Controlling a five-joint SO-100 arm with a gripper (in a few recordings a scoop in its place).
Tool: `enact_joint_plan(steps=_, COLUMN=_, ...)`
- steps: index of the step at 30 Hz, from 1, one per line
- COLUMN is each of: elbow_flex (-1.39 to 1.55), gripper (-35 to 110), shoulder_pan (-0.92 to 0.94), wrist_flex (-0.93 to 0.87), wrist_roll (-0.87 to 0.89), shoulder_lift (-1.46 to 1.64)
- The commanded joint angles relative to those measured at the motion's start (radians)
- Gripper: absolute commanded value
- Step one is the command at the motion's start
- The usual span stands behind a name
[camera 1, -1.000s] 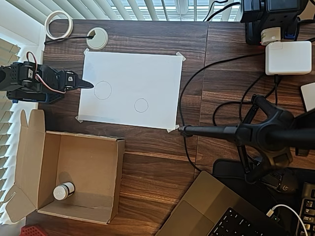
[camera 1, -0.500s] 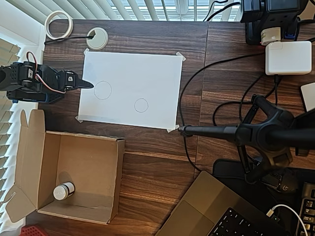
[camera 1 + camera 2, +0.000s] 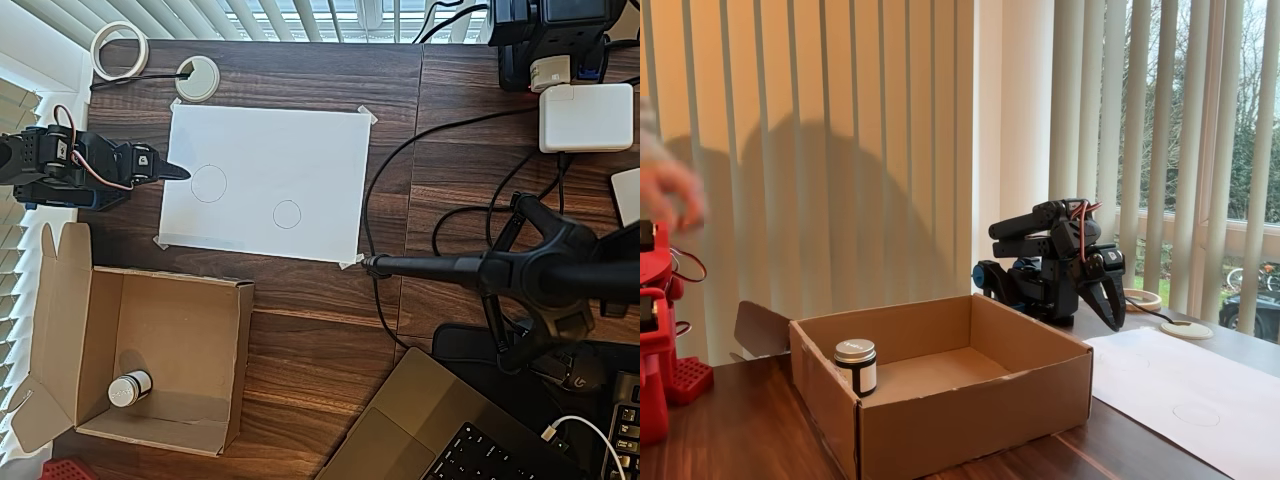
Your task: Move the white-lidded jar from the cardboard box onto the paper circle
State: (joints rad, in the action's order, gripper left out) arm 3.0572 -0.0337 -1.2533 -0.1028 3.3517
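The white-lidded jar stands upright in a corner of the open cardboard box. A white taped sheet bears the small paper circle and a larger drawn circle. My black arm is folded at the table's left edge in the overhead view. Its gripper is shut and empty, its tip just over the sheet's left edge, well apart from the box and the jar.
A tape roll and a white grommet with a cable lie beyond the sheet. Right of the sheet are a black stand, loose cables, a white charger and a laptop.
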Motion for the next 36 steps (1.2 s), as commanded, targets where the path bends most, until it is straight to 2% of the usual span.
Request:
enact_joint_plan(steps=1, elbow_flex=-0.017, gripper=0, shoulder_pan=-0.002, wrist_flex=-0.003, wrist_roll=-0.008, shoulder_lift=0.064)
enact_joint_plan(steps=31, elbow_flex=-0.017, gripper=1, shoulder_pan=-0.008, wrist_flex=-0.003, wrist_roll=-0.015, shoulder_lift=0.064)
enact_joint_plan(steps=34, elbow_flex=-0.014, gripper=9, shoulder_pan=-0.021, wrist_flex=0.011, wrist_roll=-0.040, shoulder_lift=0.064)
enact_joint_plan(steps=36, elbow_flex=-0.011, gripper=22, shoulder_pan=-0.026, wrist_flex=0.017, wrist_roll=-0.051, shoulder_lift=0.064)
